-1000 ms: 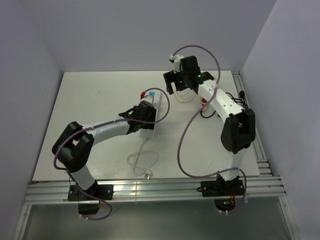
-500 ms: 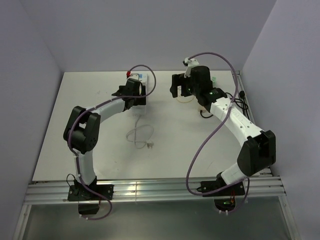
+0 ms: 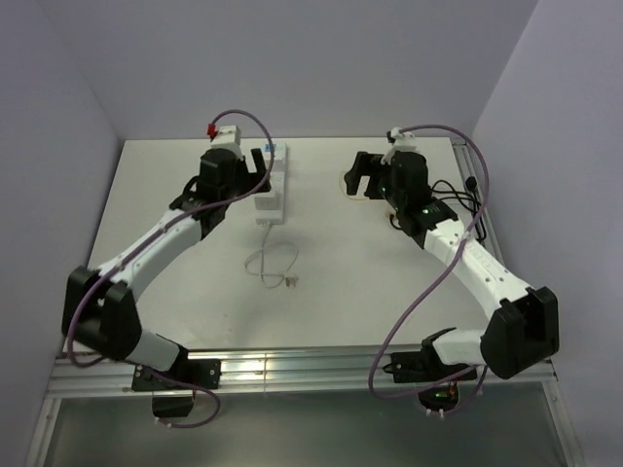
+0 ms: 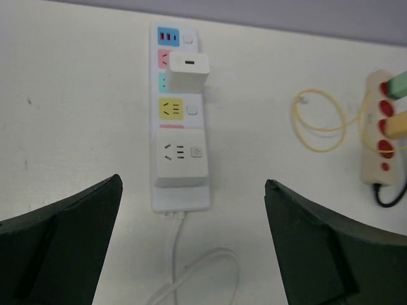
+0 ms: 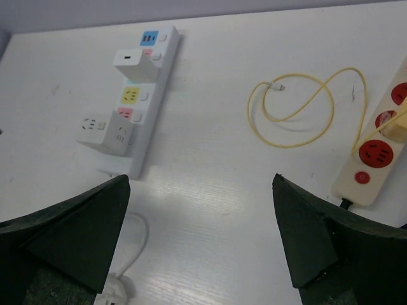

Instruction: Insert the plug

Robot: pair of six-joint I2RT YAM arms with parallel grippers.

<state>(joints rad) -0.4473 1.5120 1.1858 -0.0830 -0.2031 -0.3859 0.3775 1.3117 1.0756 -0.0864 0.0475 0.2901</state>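
A white power strip (image 3: 271,191) lies at the back middle of the table. In the left wrist view the strip (image 4: 180,190) carries a white USB charger (image 4: 186,72) and a white cube adapter (image 4: 181,155). Its cord loops toward me and ends in a white plug (image 3: 290,282), lying loose; the plug also shows in the right wrist view (image 5: 114,292). My left gripper (image 4: 193,184) is open and empty above the strip's near end. My right gripper (image 5: 201,178) is open and empty over bare table between the two strips.
A beige power strip (image 5: 378,152) with red sockets lies at the right, with green and yellow plugs (image 4: 397,105) in it. A looped yellow cable (image 5: 299,108) lies beside it. Black cables (image 3: 462,199) run along the right rail. Walls close the back and sides.
The white strip has shifted left and back with my left arm, which has since swung out left and hangs open over it. My right arm has drawn back, its gripper moving right.
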